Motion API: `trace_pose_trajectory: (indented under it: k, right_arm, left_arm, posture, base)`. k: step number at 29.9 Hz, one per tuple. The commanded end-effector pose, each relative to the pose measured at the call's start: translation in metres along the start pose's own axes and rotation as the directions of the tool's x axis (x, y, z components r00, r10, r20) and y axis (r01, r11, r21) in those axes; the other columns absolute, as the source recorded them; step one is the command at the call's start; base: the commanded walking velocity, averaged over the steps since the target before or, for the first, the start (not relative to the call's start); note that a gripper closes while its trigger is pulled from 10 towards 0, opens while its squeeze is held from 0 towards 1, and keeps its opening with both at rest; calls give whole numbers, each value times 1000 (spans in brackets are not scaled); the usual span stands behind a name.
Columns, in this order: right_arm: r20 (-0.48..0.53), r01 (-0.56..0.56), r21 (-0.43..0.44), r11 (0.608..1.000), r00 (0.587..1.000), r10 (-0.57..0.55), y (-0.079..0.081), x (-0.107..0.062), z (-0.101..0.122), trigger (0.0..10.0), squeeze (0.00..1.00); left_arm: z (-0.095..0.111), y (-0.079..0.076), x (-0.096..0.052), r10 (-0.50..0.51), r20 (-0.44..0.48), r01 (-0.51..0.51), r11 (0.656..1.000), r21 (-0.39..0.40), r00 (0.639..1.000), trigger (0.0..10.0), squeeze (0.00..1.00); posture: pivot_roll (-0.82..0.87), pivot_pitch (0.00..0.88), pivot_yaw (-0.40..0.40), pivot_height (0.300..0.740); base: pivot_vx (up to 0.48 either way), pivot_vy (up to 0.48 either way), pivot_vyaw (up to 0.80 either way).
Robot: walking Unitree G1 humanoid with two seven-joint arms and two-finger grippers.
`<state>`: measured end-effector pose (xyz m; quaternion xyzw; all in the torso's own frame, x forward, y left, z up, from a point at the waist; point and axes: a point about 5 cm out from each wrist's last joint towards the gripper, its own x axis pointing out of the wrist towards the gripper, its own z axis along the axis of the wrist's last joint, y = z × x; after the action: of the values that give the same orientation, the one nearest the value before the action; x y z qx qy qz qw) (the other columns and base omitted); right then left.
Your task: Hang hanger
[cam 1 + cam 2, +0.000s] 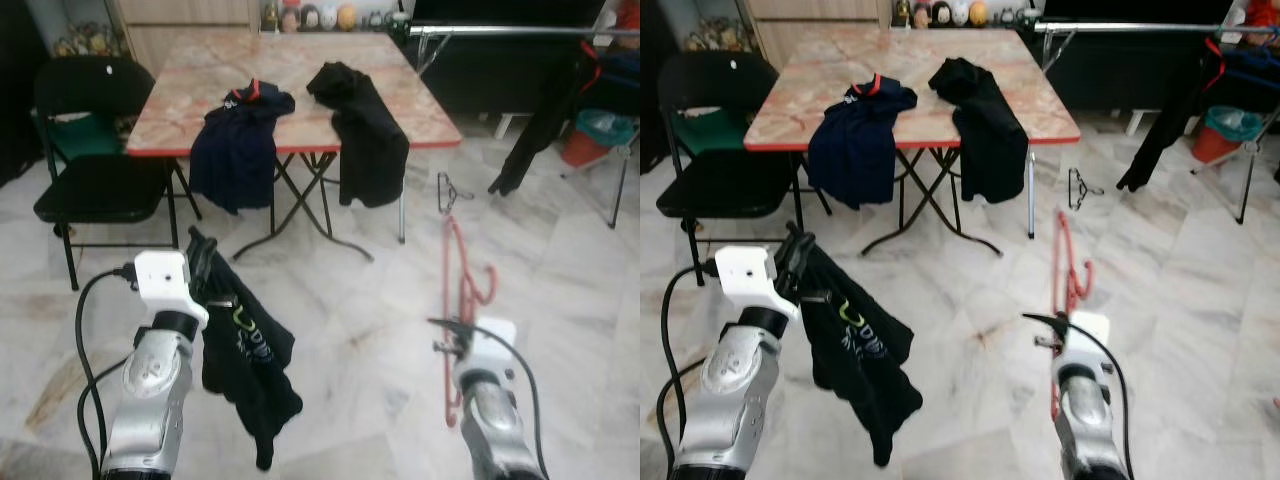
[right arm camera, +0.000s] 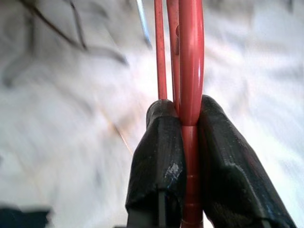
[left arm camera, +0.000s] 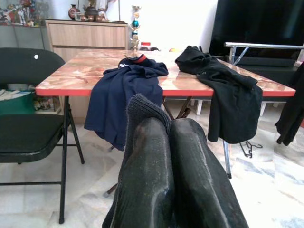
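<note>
Here, marble floor (image 1: 360,330); garment-draped table (image 1: 200,90) ahead.

Both arms: silver metal forearms, white box-shaped wrist housings. Left arm (image 1: 155,380) carries a thick black cable looping off its outer side. Right arm (image 1: 490,410) has thinner black wire. Fingers (image 3: 190,180) black, matte, scuffed.

folding table (image 1: 200,90), black chair (image 1: 95,185), marble floor (image 1: 360,340)

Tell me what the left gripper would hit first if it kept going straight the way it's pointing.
Probably the navy shirt draped over the table edge; the left gripper, shut on a black garment, points at it. Depth is unclear.
</note>
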<state>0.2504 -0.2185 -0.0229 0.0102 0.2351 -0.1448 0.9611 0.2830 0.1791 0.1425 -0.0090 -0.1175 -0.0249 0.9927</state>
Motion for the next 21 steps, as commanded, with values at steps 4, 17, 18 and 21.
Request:
trace_pose_trajectory:
  k: [4,17,18,21]
  right_arm:
    - [-196,-38,-99,994,980,18,2,-9,-35,10000,0]
    - [-443,-423,-537,730,878,183,12,-36,-83,10000,0]
    - [-449,-421,-533,734,876,176,11,-37,-85,10000,0]
    - [-463,-395,-495,773,874,151,4,-42,-92,10000,0]
  left_arm:
    - [9,-1,2,-20,31,20,1000,20,999,10000,0]
    - [8,1,2,-18,23,18,999,28,1000,10000,0]
    - [8,1,2,-19,22,18,999,27,1000,10000,0]
    - [7,0,2,-20,17,19,999,27,1000,10000,0]
  posture:
    - [70,31,-16,740]
    - [65,36,-12,740]
    - [65,36,-12,740]
    - [62,38,-13,740]
  base:
    - [0,0,0]
    - [0,0,0]
    - [0,0,0]
    - [250,0,0]
